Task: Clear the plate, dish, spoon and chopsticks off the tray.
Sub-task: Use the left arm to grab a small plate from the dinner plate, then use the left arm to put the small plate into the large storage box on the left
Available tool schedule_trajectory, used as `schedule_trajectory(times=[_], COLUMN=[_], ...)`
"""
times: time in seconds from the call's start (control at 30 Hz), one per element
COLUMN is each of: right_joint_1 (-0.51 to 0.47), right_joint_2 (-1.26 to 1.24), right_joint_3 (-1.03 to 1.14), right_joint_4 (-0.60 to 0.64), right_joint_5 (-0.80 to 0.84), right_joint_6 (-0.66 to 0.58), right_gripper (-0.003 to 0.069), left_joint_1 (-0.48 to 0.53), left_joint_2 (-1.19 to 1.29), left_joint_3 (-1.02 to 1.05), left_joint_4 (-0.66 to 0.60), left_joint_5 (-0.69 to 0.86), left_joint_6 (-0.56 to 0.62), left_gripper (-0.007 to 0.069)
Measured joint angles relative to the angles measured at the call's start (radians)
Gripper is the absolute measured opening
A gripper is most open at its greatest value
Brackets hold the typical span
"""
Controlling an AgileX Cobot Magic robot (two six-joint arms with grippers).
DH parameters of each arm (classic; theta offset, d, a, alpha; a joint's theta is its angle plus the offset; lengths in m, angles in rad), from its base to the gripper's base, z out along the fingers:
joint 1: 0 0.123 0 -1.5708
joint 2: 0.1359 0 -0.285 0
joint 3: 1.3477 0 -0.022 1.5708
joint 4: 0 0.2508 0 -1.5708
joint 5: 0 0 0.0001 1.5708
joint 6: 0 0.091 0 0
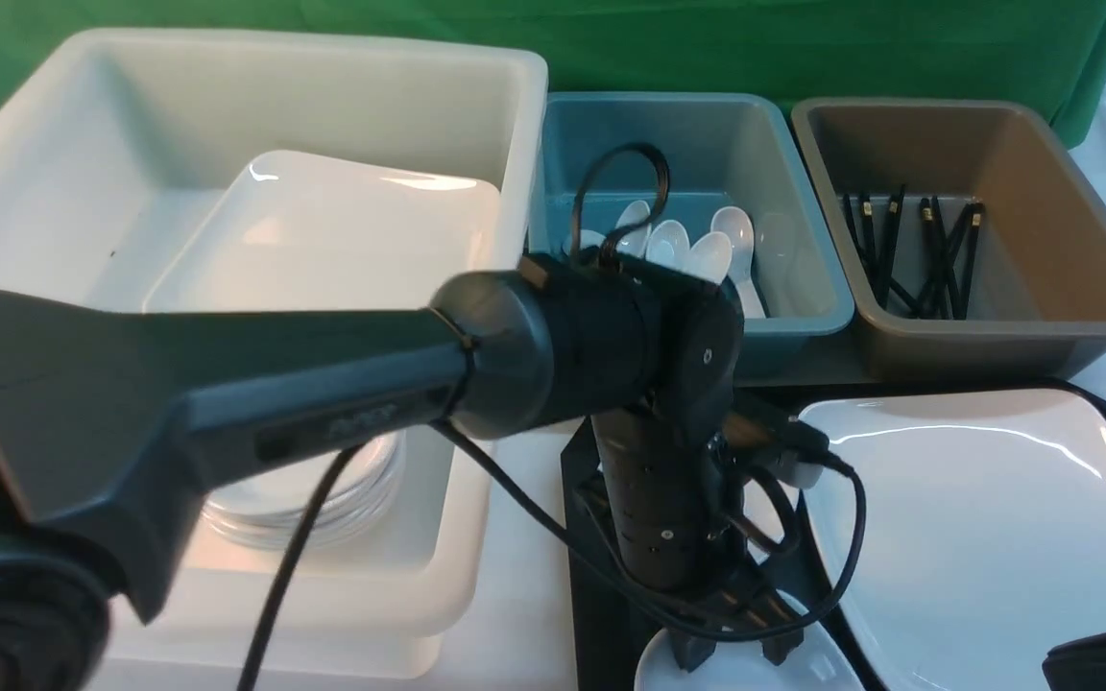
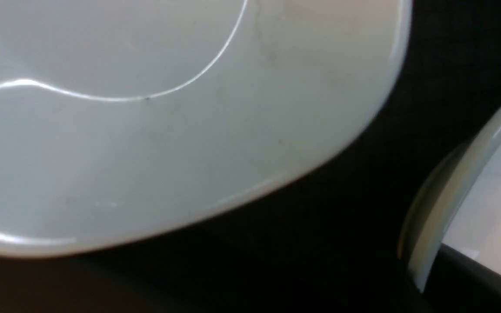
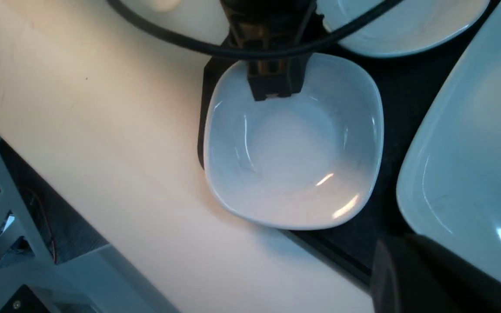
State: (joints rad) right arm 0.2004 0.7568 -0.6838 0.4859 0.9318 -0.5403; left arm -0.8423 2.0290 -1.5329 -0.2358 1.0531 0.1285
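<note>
White bin [image 1: 227,86] at 9 o'clock holds stacked plates, likely where the dish [image 3: 294,174] goes. The left arm [image 1: 227,384] reaches across with its wrist bent down. The left gripper [image 1: 733,657] is at the dish's rim, 6 o'clock on the tray [image 3: 400,100]; I cannot tell whether it is clamped. Plate [image 1: 985,537] at 4 o'clock, beside the right gripper [image 3: 407,269], fingers together.

Left arm [image 1: 227,384] logo [image 1: 361,419] unreadable, no legible txt

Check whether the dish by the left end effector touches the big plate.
Apart. Right wrist view shows bare black tray between that dish and the plate.
</note>
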Motion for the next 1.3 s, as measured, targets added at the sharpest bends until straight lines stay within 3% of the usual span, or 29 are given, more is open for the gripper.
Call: schedule_trajectory(times=[0.27,0.5,0.63,0.77,0.93,0.97,1.03,1.13,1.3], right_joint_1=[0.000,0.000,0.000,0.016,0.162,0.178,0.283,0.401,0.538], right_joint_2=[0.000,0.005,0.061,0.187,0.334,0.346,0.421,0.506,0.639], right_joint_3=[-0.115,-0.304,-0.415,-0.547,-0.655,-0.660,-0.719,-0.779,-0.860], right_joint_4=[0.017,0.158,0.231,0.265,0.243,0.240,0.170,0.063,-0.065], right_joint_5=[0.049,0.061,0.094,0.163,0.158,0.153,0.120,0.069,-0.006], right_joint_6=[-0.035,-0.146,-0.196,-0.219,-0.208,-0.203,-0.148,-0.064,0.048], right_gripper=[0.0023,0.0023,0.0023,0.0023,0.0023,0.0023,0.0023,0.0023,0.0023], left_joint_1=[0.000,0.061,0.191,0.434,0.728,0.739,0.857,0.958,1.003], left_joint_2=[-0.147,-0.282,-0.369,-0.477,-0.585,-0.587,-0.607,-0.608,-0.608], left_joint_3=[-0.060,-0.143,-0.168,-0.137,0.024,0.032,0.119,0.235,0.405], left_joint_4=[0.026,0.021,-0.005,-0.087,-0.201,-0.208,-0.252,-0.288,-0.314], left_joint_5=[0.039,0.115,0.142,0.157,0.151,0.151,0.128,0.069,-0.085], left_joint_6=[-0.007,-0.028,-0.034,-0.019,0.054,0.059,0.090,0.104,0.087], left_gripper=[0.0027,0.0027,0.0027,0.0027,0.0027,0.0027,0.0027,0.0027,0.0027])
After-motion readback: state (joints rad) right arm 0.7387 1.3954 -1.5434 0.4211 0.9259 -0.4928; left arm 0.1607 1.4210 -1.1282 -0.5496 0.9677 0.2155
